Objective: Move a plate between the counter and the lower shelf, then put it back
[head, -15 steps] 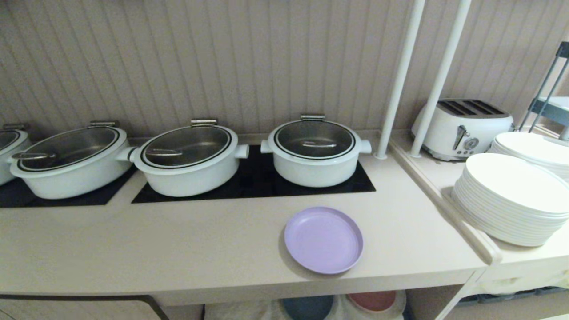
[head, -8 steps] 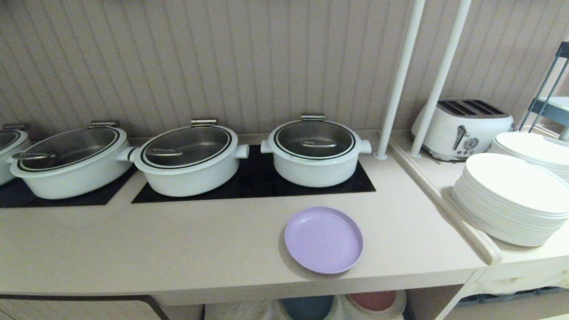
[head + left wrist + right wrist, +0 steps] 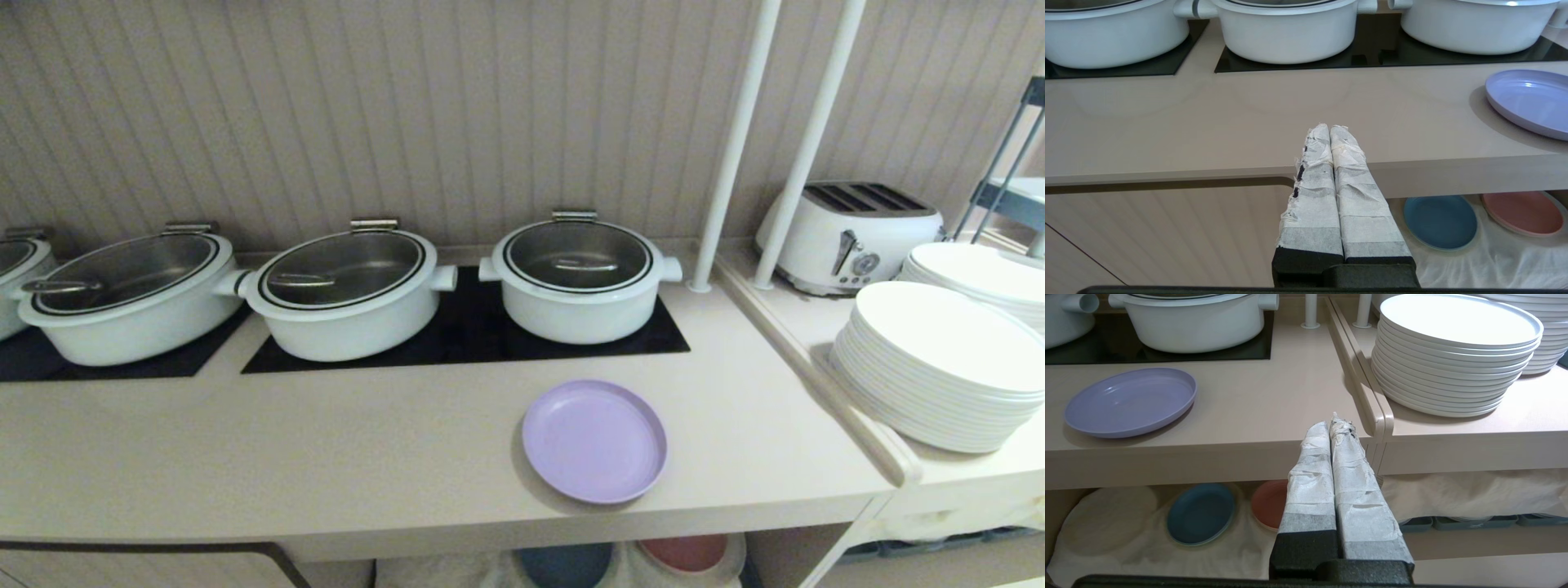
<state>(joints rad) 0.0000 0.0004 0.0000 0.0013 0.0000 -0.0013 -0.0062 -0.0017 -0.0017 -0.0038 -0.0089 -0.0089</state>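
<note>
1. The plate (image 3: 594, 441) lies flat, face up, on the counter (image 3: 326, 457) near its front edge; round, no long axis.
2. Bare worktop surrounds it; pots (image 3: 578, 282) stand behind.
3. Lower shelf (image 3: 1126, 539) holds blue plate (image 3: 1200, 513) and pink plate (image 3: 1269, 503).
4. Left gripper (image 3: 1329, 130) and right gripper (image 3: 1334, 421) are clenched, empty, before the counter edge.

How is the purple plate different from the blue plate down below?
The purple plate sits up on the counter; the blue plate sits down on the lower shelf. The purple plate rests on a bare, smooth top, while the blue plate lies on a wrinkly white cloth. The blue plate has a pink plate beside it; the purple plate lies alone. Both are round, empty and lying flat.
</note>
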